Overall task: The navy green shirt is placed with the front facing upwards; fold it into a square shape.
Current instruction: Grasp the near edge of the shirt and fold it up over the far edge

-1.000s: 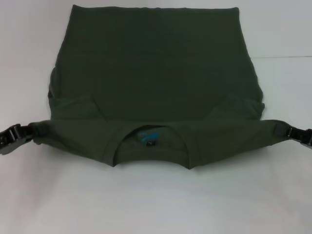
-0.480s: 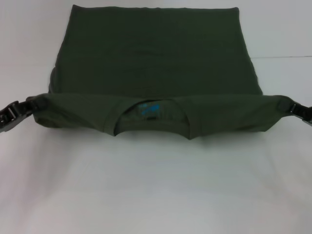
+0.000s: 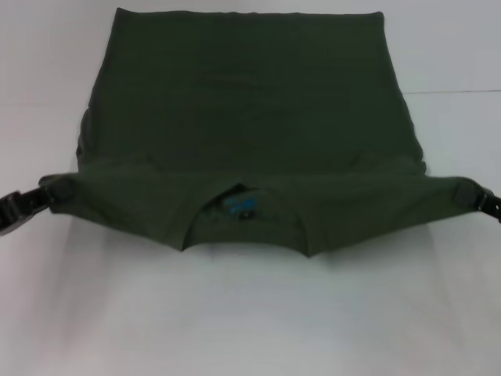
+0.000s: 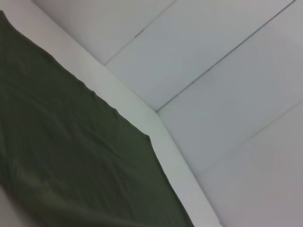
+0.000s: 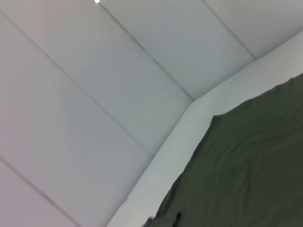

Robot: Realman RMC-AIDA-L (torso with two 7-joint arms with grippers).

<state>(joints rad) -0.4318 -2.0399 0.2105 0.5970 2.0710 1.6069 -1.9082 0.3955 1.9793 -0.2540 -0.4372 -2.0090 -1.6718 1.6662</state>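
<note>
**Lifted Collar Edge Higher Than 0.5 s Ago**

Raised since 0.5 s ago: collar edge of the shirt (image 3: 250, 149), now hanging higher over the table, with both ends lifted toward the frame's side edges. Label (image 3: 241, 207) and neckline raised a little too.

Shirt spread across the white table (image 3: 250, 321), filling the upper and middle part of the head view, far hem straight along the top. Near edge raised as a band across the middle of the frame, sagging to 2 points below the collar. Blue-and-black label visible inside the neck opening.

Left gripper (image 3: 48, 193) at the middle left edge of the frame, clenched on the band's left corner. Right gripper (image 3: 468, 193) at the middle right edge, clenched on the right corner. Both ends of the band level with each other.

Left wrist view: green cloth (image 4: 71, 161) over the lower left, table edge and pale panelled wall (image 4: 227, 71) beyond. Right wrist view: cloth (image 5: 246, 175) at lower right, same pale panels above.
</note>
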